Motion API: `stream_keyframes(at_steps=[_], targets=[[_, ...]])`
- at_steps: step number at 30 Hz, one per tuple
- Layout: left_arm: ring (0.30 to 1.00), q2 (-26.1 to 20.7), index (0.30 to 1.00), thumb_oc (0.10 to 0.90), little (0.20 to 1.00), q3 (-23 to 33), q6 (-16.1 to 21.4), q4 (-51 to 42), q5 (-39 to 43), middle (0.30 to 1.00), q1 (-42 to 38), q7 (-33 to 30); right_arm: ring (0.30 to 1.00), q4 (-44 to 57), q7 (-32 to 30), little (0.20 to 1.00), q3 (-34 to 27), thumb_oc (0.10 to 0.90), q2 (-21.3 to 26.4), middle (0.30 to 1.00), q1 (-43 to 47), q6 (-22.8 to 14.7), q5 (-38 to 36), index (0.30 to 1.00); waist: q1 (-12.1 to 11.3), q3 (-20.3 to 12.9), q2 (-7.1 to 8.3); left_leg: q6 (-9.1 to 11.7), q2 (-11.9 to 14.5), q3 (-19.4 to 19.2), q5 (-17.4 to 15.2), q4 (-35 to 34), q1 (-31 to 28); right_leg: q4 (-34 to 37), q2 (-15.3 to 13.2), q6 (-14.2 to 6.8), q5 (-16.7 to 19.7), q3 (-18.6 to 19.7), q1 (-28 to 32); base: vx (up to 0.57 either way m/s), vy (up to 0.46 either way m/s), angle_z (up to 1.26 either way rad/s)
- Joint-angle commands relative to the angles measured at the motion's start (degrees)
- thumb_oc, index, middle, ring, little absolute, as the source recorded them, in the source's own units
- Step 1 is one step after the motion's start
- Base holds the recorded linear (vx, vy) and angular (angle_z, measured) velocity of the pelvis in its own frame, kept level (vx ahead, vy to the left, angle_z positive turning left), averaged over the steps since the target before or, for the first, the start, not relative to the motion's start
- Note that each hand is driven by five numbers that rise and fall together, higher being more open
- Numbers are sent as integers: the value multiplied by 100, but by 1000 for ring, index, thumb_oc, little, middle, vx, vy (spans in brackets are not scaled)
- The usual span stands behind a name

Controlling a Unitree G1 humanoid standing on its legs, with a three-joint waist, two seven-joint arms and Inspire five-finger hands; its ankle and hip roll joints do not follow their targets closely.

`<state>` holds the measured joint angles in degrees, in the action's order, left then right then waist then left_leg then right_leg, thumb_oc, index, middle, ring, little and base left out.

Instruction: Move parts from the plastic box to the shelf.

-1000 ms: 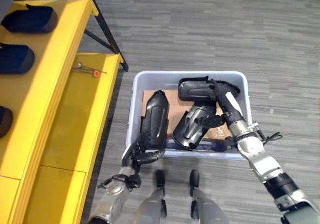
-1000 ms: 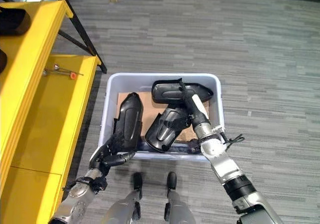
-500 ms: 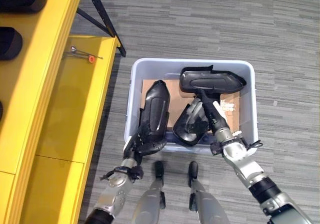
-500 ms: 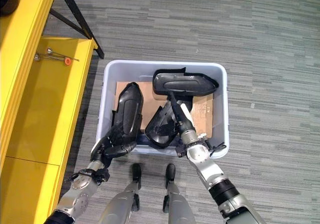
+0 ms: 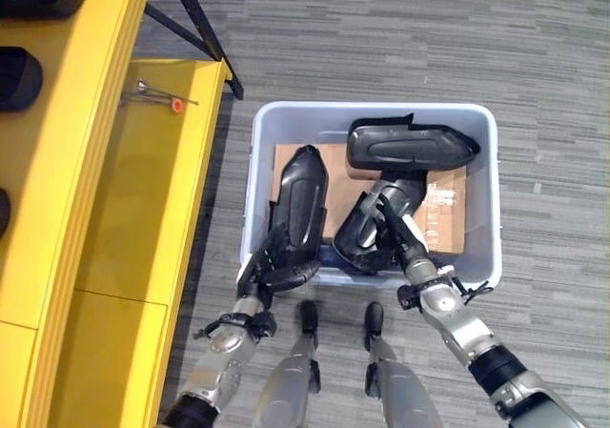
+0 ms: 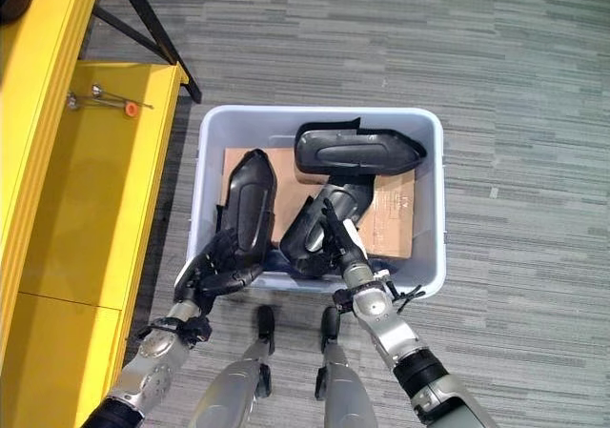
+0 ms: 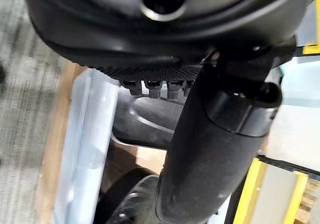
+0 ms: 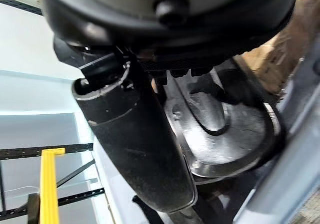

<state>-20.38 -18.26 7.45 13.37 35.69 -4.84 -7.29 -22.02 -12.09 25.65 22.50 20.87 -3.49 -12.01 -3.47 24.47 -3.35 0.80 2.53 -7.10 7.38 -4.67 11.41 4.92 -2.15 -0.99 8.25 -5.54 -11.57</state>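
At frame centre, plastic box holding black parts, left hand open against leftmost part, right hand open, straight fingers against middle part, yellow shelf at left.

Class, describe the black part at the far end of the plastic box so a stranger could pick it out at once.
Find the pale plastic box on the grey floor beside the yellow shelf. The part lies crosswise along its far wall. The other two parts run front to back, with a hand at each.

3 black parts in grey plastic box; yellow shelf left.
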Motion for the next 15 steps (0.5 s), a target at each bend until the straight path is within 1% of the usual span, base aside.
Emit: stream_keyframes(at_steps=[1, 5, 8, 10, 12, 15], targets=[[1000, -343, 1000, 900, 1000, 17, 536, -716, -40, 1000, 7, -53, 1000, 210, -98, 1000, 16, 900, -261, 1000, 395, -487, -111, 1000, -107, -256, 222, -12, -94, -2, -170, 27, -39, -272, -687, -564, -42, -48, -96, -20, 28, 7], [1000, -468, 1000, 900, 1000, 206, 708, -1363, 55, 1000, -40, -114, 1000, -87, -173, 1000, 51, 900, -431, 1000, 585, -482, -81, 1000, -190, -181, 181, -40, -164, 7, -180, 52, 46, -270, -743, -599, 2, -56, -153, -26, 51, 6], [1000, -474, 1000, 900, 1000, 191, 760, -1592, 122, 1000, -64, -130, 1000, -306, -254, 1000, 43, 900, -549, 1000, 714, -484, -178, 1000, -236, -156, 143, -58, -200, 24, -181, 59, 106, -275, -782, -606, 21, -70, -207, -23, 57, 4], [1000, -513, 1000, 900, 1000, 158, 803, -1883, 196, 1000, -84, -149, 1000, -658, -433, 1000, -67, 900, -667, 1000, 885, -517, -365, 1000, -304, -107, 75, -77, -240, 22, -172, 65, 197, -275, -821, -624, 52, -96, -270, -28, 74, 8], [1000, -543, 1000, 900, 1000, 169, 836, -2049, 263, 1000, -99, -183, 1000, -959, -597, 1000, -146, 900, -733, 1000, 1000, -515, -420, 1000, -357, -66, 23, -86, -268, 44, -171, 43, 233, -267, -847, -637, 76, -110, -309, -22, 57, 7], [1000, -558, 1000, 900, 1000, 154, 856, -2069, 265, 1000, -117, -203, 1000, -1099, -680, 1000, -186, 900, -766, 1000, 1092, -524, -457, 1000, -376, -46, -2, -90, -276, 49, -168, 42, 264, -272, -859, -641, 79, -109, -340, -8, 19, 3]])
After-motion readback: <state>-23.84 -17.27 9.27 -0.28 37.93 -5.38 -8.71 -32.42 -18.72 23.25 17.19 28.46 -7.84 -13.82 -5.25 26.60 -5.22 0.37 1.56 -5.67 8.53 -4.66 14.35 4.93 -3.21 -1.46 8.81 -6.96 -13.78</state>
